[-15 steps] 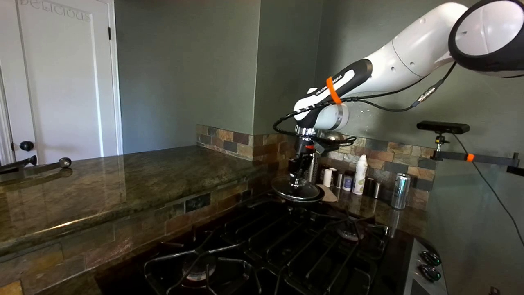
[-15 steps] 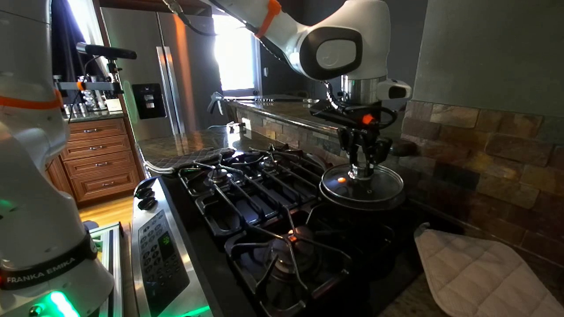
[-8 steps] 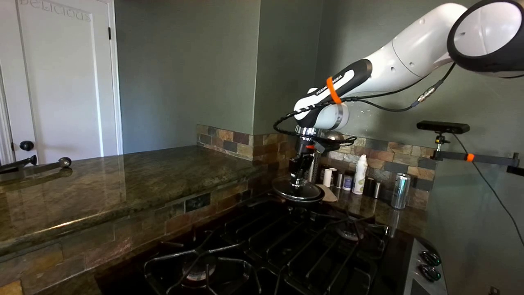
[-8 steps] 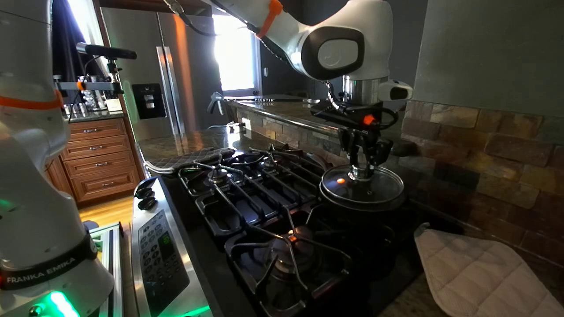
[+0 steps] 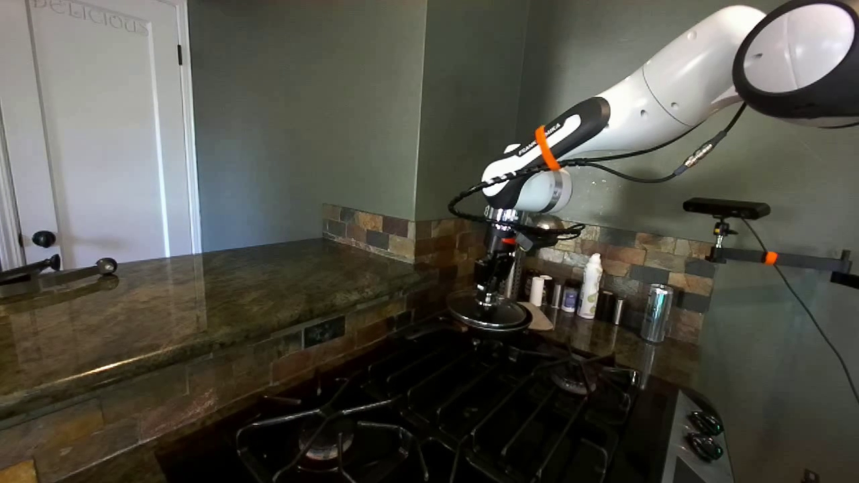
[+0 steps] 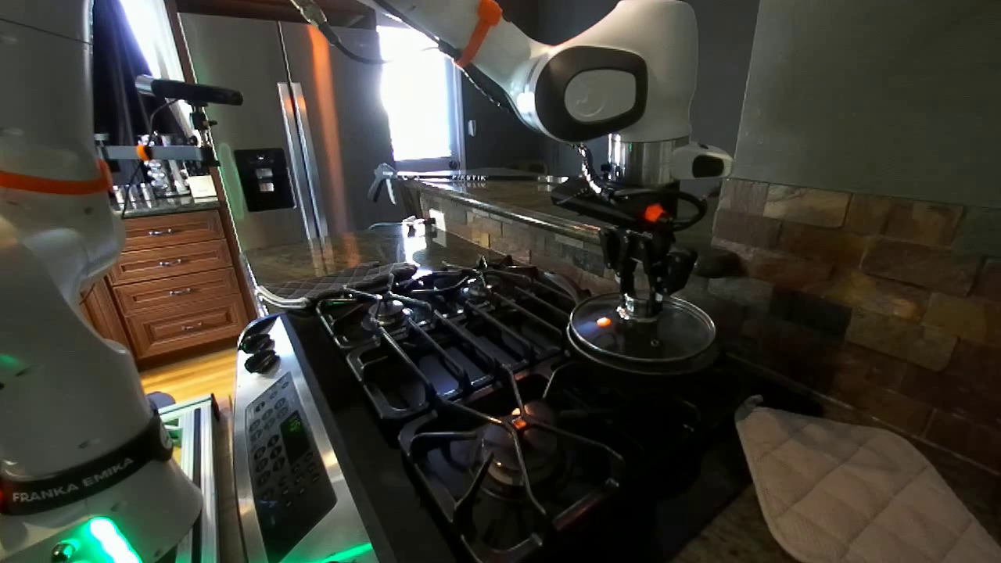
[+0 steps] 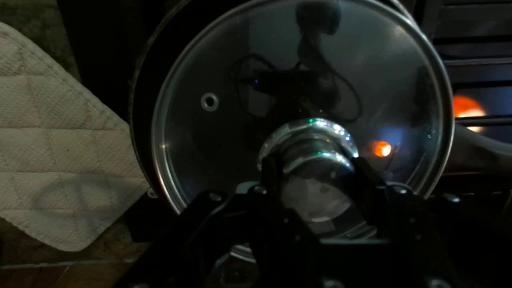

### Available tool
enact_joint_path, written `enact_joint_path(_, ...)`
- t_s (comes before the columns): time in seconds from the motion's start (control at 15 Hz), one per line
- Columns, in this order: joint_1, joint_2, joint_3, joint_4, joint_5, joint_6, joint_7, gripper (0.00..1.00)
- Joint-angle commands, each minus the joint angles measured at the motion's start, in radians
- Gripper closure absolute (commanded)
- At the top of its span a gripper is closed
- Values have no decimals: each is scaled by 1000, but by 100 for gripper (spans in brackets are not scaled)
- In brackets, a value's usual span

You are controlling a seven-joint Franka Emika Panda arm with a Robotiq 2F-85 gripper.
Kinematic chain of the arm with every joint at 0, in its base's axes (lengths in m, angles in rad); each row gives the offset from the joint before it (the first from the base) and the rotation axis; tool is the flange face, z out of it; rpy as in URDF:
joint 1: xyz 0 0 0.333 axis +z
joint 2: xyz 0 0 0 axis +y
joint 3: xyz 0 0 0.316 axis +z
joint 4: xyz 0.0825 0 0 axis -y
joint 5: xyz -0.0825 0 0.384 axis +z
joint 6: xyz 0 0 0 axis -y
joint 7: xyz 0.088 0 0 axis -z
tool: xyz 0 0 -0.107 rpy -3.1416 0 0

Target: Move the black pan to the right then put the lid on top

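Observation:
The glass lid (image 5: 470,311) with its shiny metal rim is at the back corner of the stove and also shows in the other views (image 6: 680,332) (image 7: 224,140). The black pan (image 6: 692,364) is directly under it. In the wrist view the pan's dark rim (image 7: 138,100) shows past the lid on the left, so the lid sits off-centre. I cannot tell whether the lid touches the pan. My gripper (image 7: 316,162) points down, shut on the lid's central knob (image 7: 316,144), with a finger on each side; it also shows in both exterior views (image 5: 487,288) (image 6: 641,297).
Black burner grates (image 6: 508,422) cover the stove. A pale quilted pot holder (image 6: 852,477) lies beside the pan. A tiled wall (image 6: 899,313) and a raised counter ledge (image 5: 235,288) stand close behind. Bottles (image 5: 590,288) line the back counter.
My gripper and the lid have hardly moved in both exterior views since one second ago. Over the last half second they are almost still. The gripper stays shut on the knob.

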Motion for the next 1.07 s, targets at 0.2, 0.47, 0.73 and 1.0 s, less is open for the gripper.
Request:
enact_joint_path(0.2,-10,-6,8,3,-12,-43,25,77)
enact_joint_path(0.47,-9,-16,4,-6,-27,-58,31,77)
enact_joint_path(0.73,-8,-11,2,-6,-36,-49,47,77)
enact_joint_path(1.0,-13,-7,1,-2,-21,-38,69,77)
